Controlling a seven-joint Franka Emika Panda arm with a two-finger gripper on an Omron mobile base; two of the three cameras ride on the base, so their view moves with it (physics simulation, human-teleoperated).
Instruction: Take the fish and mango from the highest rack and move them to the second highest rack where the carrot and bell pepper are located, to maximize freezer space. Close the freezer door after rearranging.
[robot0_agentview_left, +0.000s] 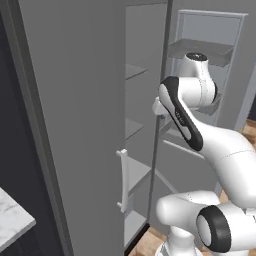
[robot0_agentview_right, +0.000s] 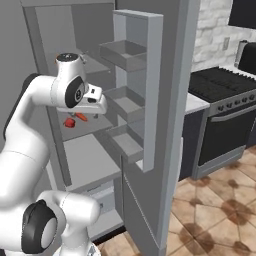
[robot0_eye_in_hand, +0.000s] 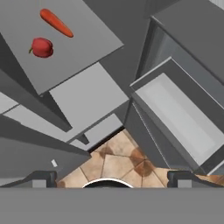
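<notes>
Hand view has the gripper (robot0_eye_in_hand: 112, 177) spread wide, holding nothing, looking down past the door bins. Carrot (robot0_eye_in_hand: 56, 22) and bell pepper (robot0_eye_in_hand: 42, 47) sit on the second highest rack (robot0_eye_in_hand: 83, 43), up-left of it. Can't spot fish or mango, freezer door (robot0_agentview_right: 170, 100) is open, so basically everything's left.

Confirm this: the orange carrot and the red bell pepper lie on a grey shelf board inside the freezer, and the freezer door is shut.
Wrong on the door: the tall grey freezer door stands open, as the right base view shows. The orange carrot and red bell pepper do lie on a grey shelf board inside.
</notes>
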